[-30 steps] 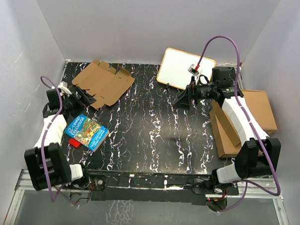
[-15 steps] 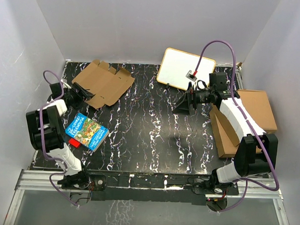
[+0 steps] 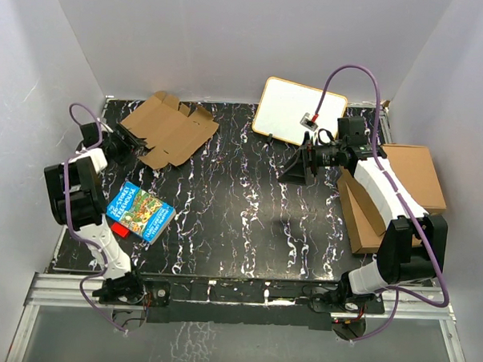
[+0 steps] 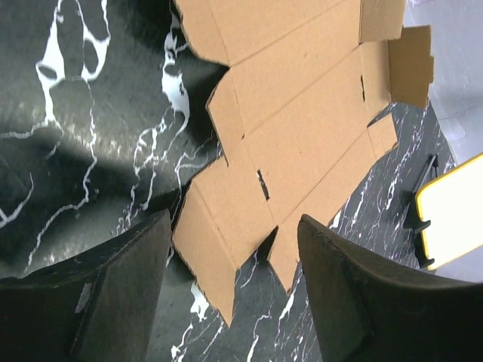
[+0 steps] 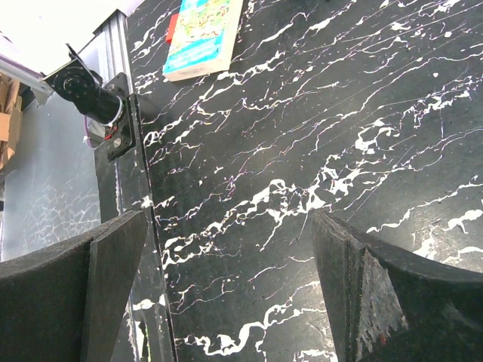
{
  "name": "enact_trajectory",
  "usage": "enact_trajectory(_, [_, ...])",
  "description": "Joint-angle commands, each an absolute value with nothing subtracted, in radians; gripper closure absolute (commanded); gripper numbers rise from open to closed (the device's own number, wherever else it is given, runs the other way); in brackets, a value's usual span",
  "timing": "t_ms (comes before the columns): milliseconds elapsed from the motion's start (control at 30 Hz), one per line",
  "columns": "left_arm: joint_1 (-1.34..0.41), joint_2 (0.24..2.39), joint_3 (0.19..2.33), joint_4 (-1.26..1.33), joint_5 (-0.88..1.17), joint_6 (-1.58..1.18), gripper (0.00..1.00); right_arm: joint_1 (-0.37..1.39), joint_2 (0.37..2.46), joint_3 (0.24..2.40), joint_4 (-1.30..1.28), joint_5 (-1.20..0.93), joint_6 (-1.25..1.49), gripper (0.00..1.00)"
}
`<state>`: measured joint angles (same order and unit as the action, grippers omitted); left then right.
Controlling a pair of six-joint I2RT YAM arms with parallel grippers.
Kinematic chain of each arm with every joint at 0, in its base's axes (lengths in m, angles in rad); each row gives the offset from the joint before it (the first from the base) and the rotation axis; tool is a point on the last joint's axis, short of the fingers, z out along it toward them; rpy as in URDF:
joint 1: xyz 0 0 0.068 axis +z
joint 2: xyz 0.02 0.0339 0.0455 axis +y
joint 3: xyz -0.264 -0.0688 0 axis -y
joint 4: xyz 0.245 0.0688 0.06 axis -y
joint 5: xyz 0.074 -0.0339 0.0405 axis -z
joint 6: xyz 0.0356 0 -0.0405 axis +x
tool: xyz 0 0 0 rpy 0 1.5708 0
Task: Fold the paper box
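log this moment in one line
left end effector: open, paper box flap between jaws | right end effector: open, over table | paper box: unfolded, far left

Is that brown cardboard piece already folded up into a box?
No, the paper box lies as an open sheet, its flaps spread out on the table.

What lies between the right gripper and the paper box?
Only bare marbled table lies between right gripper and paper box, per the top view.
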<state>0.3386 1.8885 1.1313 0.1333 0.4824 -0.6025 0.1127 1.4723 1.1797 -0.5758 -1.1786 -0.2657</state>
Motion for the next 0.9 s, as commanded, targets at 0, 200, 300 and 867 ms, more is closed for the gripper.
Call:
enact_trajectory(0, [0.342,1.930,1.217,0.101,0.458,-0.586,0.36,0.104,1.444,1.178,-0.531,-1.214,-0.300,0.02])
enact_trajectory(200, [0.338,2.046,1.331,0.076,0.464,-0.600,0.42,0.103,1.450,1.181,-0.532,-1.208,-0.295,0.02])
enact_trajectory(300, [0.329,2.082,1.360,0.082,0.459,-0.610,0.46,0.102,1.455,1.184,-0.531,-1.204,-0.295,0.02])
enact_trajectory(867, [0.297,2.186,1.364,0.204,0.489,-0.706,0.78,0.101,1.466,1.190,-0.534,-1.198,-0.288,0.02])
